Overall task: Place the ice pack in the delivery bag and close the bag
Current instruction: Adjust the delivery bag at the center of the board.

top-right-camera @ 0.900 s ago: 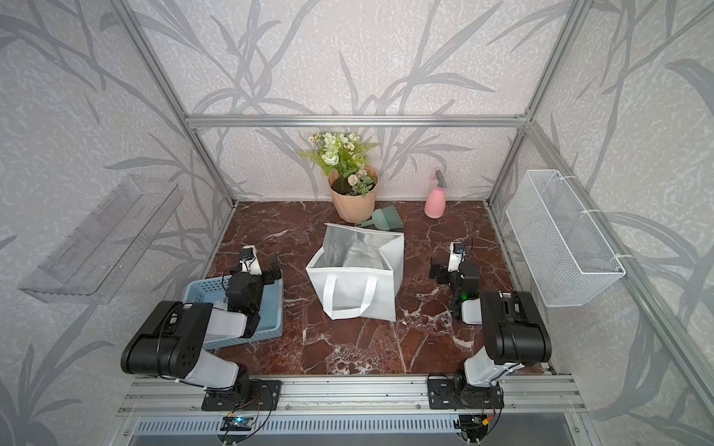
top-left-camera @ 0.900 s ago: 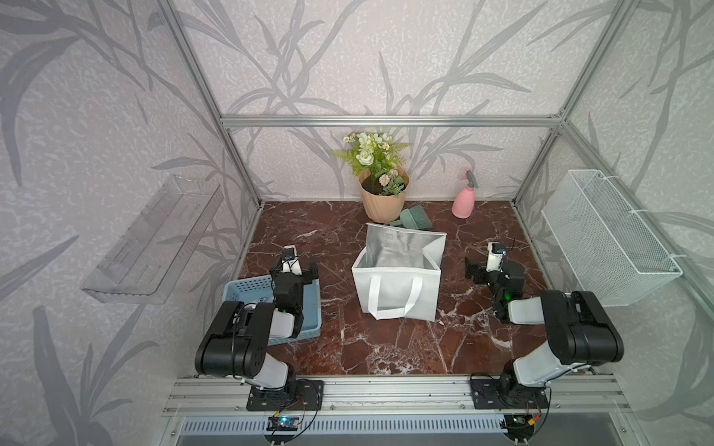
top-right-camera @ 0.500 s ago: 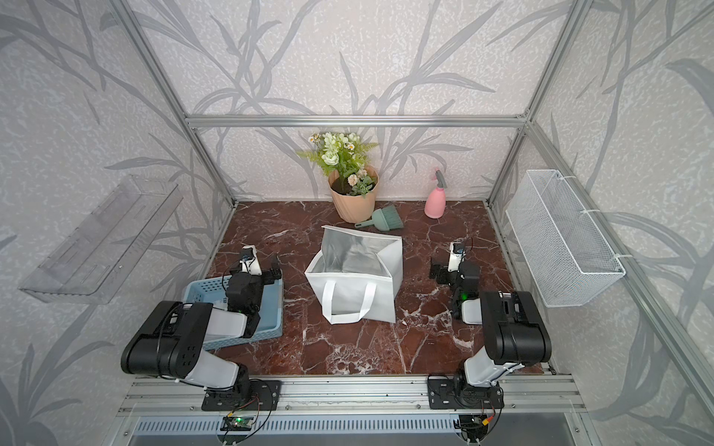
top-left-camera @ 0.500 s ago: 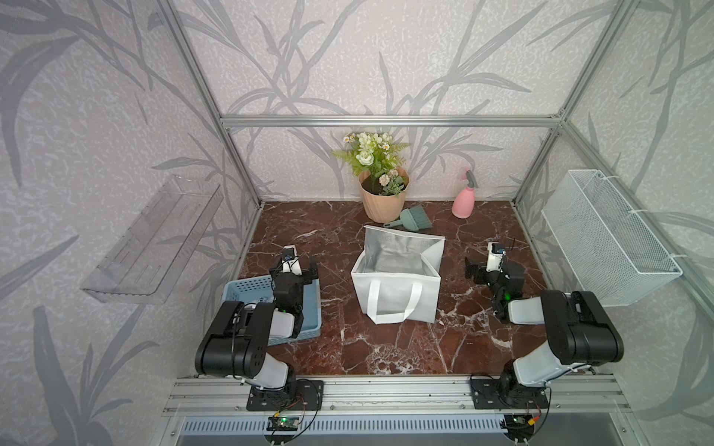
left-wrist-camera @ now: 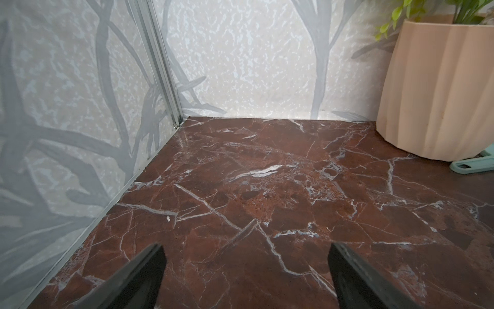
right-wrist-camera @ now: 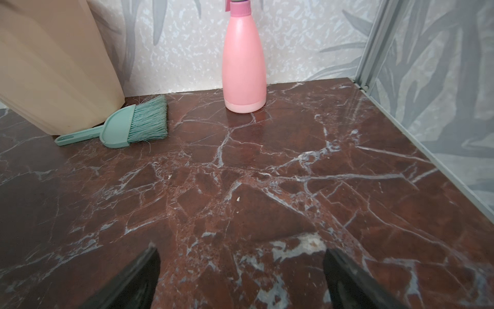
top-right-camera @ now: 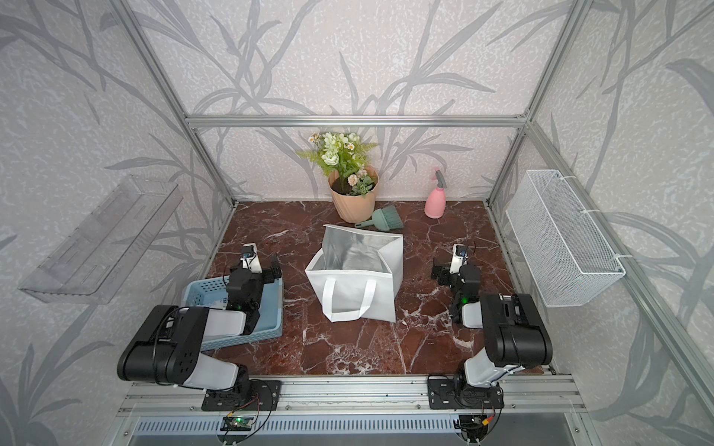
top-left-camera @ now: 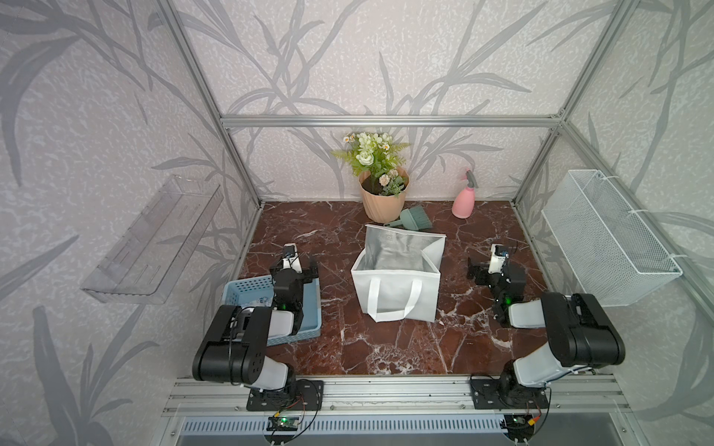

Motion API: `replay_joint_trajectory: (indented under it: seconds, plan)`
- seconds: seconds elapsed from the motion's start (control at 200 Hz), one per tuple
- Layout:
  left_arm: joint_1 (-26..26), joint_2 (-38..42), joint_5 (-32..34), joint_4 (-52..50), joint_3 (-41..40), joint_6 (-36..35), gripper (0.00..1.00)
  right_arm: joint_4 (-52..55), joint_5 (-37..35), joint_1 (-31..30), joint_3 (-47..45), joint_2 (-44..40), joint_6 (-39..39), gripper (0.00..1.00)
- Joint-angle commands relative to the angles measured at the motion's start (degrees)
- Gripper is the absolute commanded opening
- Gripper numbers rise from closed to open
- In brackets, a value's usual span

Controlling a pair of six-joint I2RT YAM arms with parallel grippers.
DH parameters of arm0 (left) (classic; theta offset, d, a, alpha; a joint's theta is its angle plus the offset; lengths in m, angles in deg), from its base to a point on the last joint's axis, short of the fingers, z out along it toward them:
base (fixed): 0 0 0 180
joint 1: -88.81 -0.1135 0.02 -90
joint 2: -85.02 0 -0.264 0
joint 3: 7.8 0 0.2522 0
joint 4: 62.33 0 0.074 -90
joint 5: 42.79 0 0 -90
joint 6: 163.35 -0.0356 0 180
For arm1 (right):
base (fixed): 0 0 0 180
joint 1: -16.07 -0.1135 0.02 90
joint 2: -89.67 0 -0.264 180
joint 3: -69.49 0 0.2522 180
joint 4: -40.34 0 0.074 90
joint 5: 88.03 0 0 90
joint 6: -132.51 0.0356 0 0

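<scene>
1. Made out the ice pack [top-left-camera: 258, 300] only as a pale patch inside the blue perforated basket [top-left-camera: 251, 285], mostly hidden under the left arm [top-left-camera: 235, 340]. Taken for the pack by judgement, not with certainty. Saw no sign of it in the bag.
2. Found the left claw [top-left-camera: 294, 267] released and empty, poised near the basket's far rim.
3. Noted the delivery bag [top-left-camera: 398, 293] upright mid-bench [top-left-camera: 386, 347], foil mouth open upward, apart from the basket and between the two arms.
4. Found the right claw [top-left-camera: 490, 270] likewise released, grasping nothing, beside the bag's other flank without touching it.
5. Compared with the pictures of a second ago: no arm motion, at most a faint shift in the bag's foil mouth. Judged the task unstarted, with the pick from the basket yet to do.
6. Got basket, bag and both arms in both top views only. Got neither bag nor pack from the wrist views:
   - Left wrist: bare marble and the edge of a peach flower pot [left-wrist-camera: 438, 85].
   - Right wrist: green hand brush [right-wrist-camera: 139, 123] and pink spray bottle [right-wrist-camera: 244, 67].
   - Both: fingers spread wide, nothing between.
</scene>
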Motion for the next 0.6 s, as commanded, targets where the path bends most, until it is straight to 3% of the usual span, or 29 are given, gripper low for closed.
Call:
replay_joint_trajectory:
  seconds: [0.0, 0.09, 0.155, 0.275, 0.355, 0.42, 0.51, 0.595]
  plan:
    - [-0.3, 6.1, 5.4, -19.0, 9.2, 5.2, 1.00, -4.1, -4.5, -0.4, -3.5, -7.6, 0.8, 0.99]
    - [-0.3, 10.4, 6.2, -29.4, 14.2, 10.6, 1.00, 4.3, -8.2, -0.6, -3.0, -17.0, 3.2, 0.99]
    - [-0.5, 12.9, 6.0, -36.8, 17.9, 15.9, 1.00, 15.9, -12.6, -0.3, -0.2, -24.6, 12.4, 0.99]
    - [-0.7, 16.9, 3.1, -46.0, 22.7, 22.2, 1.00, 40.8, -11.6, -0.3, 9.2, -34.2, 25.9, 0.99]
    - [-1.2, 19.2, -1.1, -47.3, 23.4, 23.7, 1.00, 52.7, -8.4, 0.0, 15.2, -36.2, 35.4, 0.99]
    - [-1.3, 20.0, -4.3, -48.2, 24.0, 24.8, 1.00, 55.0, -1.9, 0.9, 17.9, -37.3, 41.1, 0.99]
    - [-1.3, 20.5, -5.6, -50.5, 25.2, 26.6, 1.00, 54.2, 6.3, 1.3, 20.8, -37.0, 43.7, 0.99]
    - [-1.4, 20.5, -5.7, -52.6, 25.8, 27.3, 1.00, 65.5, 8.0, -0.7, 30.4, -34.1, 40.2, 0.99]
